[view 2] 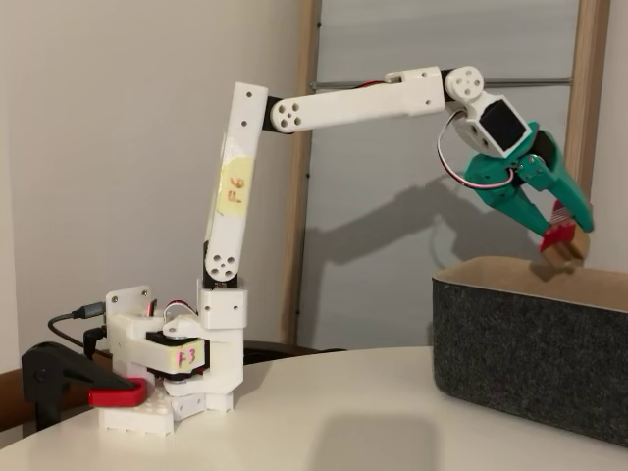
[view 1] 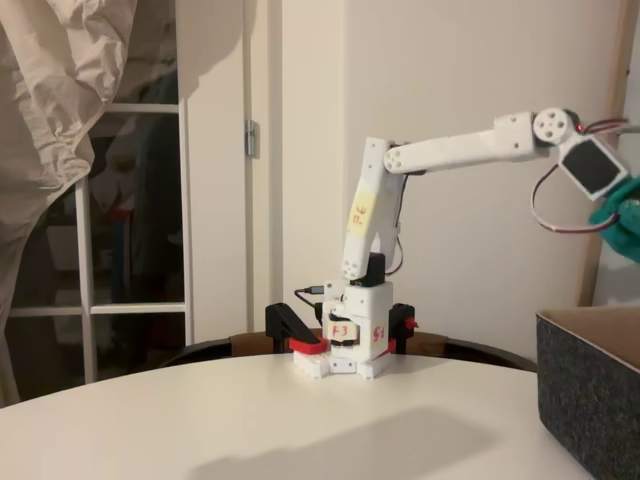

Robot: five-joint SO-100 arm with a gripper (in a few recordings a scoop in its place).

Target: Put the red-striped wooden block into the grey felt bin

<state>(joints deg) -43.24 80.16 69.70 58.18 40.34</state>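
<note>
Round white tabletop [view 1: 200, 420] with soft shadows across it in both fixed views. Plain off-white wall [view 1: 450, 80] behind. In a fixed view, white-framed glazed door [view 1: 130, 230] at left, glass dark, small metal hinge [view 1: 251, 137] on the frame; crumpled pale cloth sheet [view 1: 50, 90] hanging at top left. In a fixed view, light wooden vertical posts [view 2: 306, 167] frame a grey panel [view 2: 432, 39]. Warm, dim indoor light.

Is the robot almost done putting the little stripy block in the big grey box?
Almost. Picking up is done: the teal tool grips the small red-striped wooden block, lifted off the white round table. Right now the block hangs just above the open top of the large dark grey felt bin. Still left: opening the tool so the block drops inside.
</note>
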